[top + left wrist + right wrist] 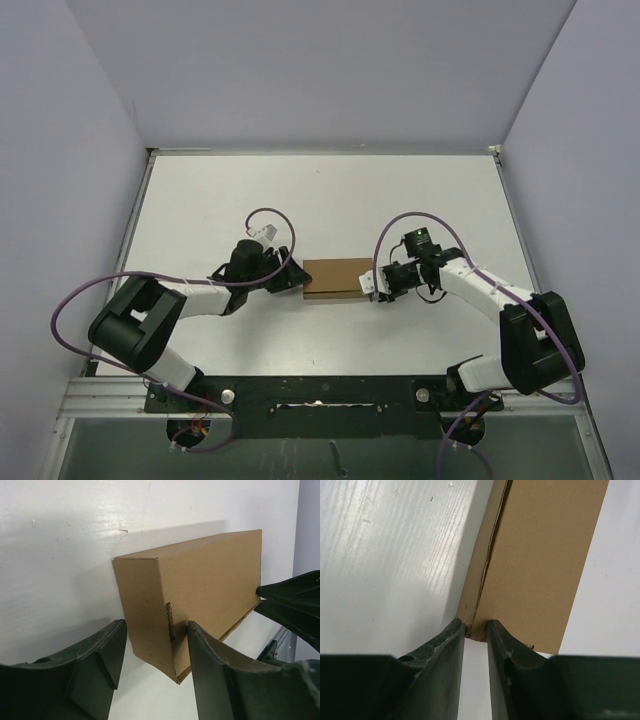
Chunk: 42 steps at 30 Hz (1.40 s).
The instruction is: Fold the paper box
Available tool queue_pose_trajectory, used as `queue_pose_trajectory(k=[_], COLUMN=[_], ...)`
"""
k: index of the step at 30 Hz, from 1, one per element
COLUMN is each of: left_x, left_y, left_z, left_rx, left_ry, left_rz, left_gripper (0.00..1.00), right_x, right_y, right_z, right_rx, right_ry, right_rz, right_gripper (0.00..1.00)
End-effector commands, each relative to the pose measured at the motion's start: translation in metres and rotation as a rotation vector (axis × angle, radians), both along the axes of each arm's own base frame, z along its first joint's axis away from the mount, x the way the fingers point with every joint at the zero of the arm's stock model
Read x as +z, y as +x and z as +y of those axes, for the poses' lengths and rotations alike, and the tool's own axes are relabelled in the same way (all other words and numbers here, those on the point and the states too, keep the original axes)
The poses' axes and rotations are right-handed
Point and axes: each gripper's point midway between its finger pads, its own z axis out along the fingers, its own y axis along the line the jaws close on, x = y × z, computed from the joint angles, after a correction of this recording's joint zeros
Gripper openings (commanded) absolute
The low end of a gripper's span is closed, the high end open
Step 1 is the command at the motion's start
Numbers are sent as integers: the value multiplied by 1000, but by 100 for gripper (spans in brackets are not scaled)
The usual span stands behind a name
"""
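Found box (pixel 337 279) folded up on desk (pixel 330 200), its end just ahead of left gripper (pixel 155 625), which was half open, likely bracing. Noted right gripper (pixel 475 623) narrowed, pinching opposite corner flap, likely steadying seam.

surface: white table (pixel 330 190) | on it: brown paper box (pixel 337 279), mid-table, closed
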Motion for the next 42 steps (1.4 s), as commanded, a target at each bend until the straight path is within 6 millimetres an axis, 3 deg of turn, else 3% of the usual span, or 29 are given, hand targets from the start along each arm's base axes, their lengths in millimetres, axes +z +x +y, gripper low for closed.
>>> queue_pose_trajectory(k=[1, 4, 7, 13, 18, 20, 24, 29, 34, 38, 42], left_x=[-1, 0, 9, 46, 73, 79, 69, 53, 52, 47, 42], left_y=[9, 9, 11, 14, 15, 12, 4, -5, -7, -9, -9], left_z=[-5, -6, -7, -2, 13, 18, 31, 34, 32, 34, 33], left_rx=[-29, -30, -31, 2, 60, 79, 115, 115, 102, 101, 100], left_ry=[9, 8, -2, -26, -28, -39, -90, -144, -162, -146, -152], left_rz=[-21, -22, -33, -101, -173, -195, -192, -146, -143, -143, -136], left_gripper=[49, 49, 51, 63, 75, 83, 96, 95, 94, 93, 92], right_x=[0, 0, 11, 60, 62, 55, 42, 34, 30, 62, 59], right_y=[3, 3, 3, -11, 10, 17, 29, 33, 35, 56, 73], right_z=[5, 5, 9, 27, 34, 32, 26, 24, 23, 7, -7], right_rx=[22, 22, 6, -10, -163, -208, -274, -288, -302, -455, -637], right_ry=[-12, -16, 21, 202, 216, 184, 131, 102, 103, 315, 397], right_rz=[-30, -21, 1, 165, 259, 295, 329, 318, 340, 569, 780], right_gripper=[19, 16, 21, 62, 100, 98, 98, 98, 98, 96, 90])
